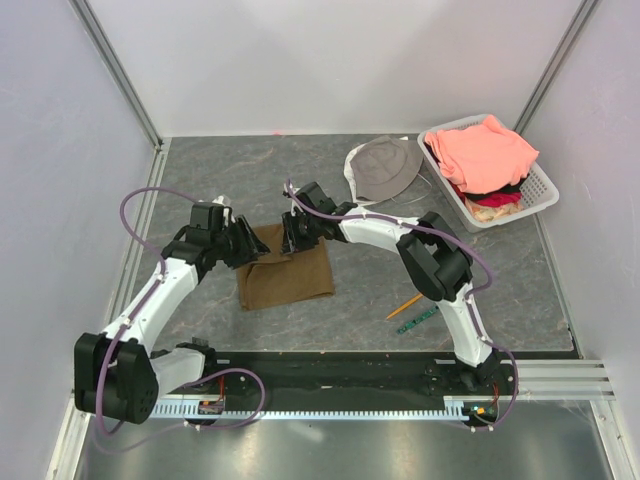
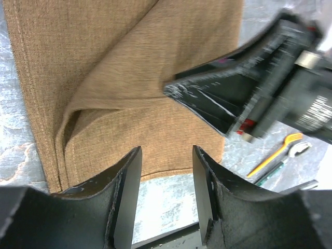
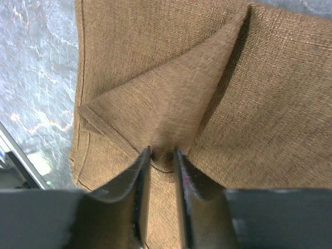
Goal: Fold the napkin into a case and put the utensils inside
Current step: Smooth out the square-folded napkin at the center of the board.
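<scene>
Right now your napkin (image 1: 287, 276) lies on the counter (image 1: 500, 280), left of centre, between the two arms, with a triangular flap folded over onto it. Your right wrist view shows what the overhead cannot: the right end effector (image 3: 162, 153) has its fingers nearly together, pinching the cloth at the flap's point. Your left wrist view shows the left end effector (image 2: 166, 151) spread open with nothing between its fingers, poised over the napkin's hem, with bare counter just past it. That view also catches the right end effector from the side, where white print on its body is too blurred to read. The overhead gives you the surroundings: the orange fork (image 1: 404, 306) and the green utensil (image 1: 418, 320) lie side by side beside the right arm, well apart from the napkin. Farther back sit a grey bucket hat (image 1: 385, 168) and a white basket (image 1: 545, 195) heaped with salmon-pink clothes (image 1: 485, 150).
</scene>
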Tool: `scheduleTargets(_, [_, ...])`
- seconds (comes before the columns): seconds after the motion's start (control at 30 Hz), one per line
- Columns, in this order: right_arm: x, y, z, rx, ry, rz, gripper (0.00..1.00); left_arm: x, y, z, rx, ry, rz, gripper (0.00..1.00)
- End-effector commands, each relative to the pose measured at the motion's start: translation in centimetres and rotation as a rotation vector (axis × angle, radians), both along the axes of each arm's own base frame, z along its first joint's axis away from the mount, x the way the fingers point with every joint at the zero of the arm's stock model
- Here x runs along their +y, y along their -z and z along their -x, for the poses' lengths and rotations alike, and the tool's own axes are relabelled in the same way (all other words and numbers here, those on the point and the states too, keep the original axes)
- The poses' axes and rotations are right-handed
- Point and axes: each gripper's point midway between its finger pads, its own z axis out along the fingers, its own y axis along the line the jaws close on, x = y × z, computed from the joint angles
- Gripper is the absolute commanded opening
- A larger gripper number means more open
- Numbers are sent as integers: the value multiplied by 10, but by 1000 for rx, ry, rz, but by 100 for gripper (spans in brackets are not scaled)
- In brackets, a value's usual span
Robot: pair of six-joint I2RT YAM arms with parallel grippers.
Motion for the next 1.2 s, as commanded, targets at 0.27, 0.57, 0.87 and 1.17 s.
scheduleTargets(0.27, [54, -42, -26, 28, 79, -241, 12, 10, -17, 4, -59, 10, -16, 50])
scheduleTargets(0.57, [112, -72, -42, 143, 81, -504, 47, 13, -18, 1, -58, -16, -18, 53])
scheduleTargets(0.87, [72, -123, -46, -35, 60, -374, 73, 9, -5, -16, 21, 6, 2, 58])
scheduleTargets(1.17, [-15, -63, 23, 15, 104, -114, 51, -13, 45, -24, 125, -21, 134, 39])
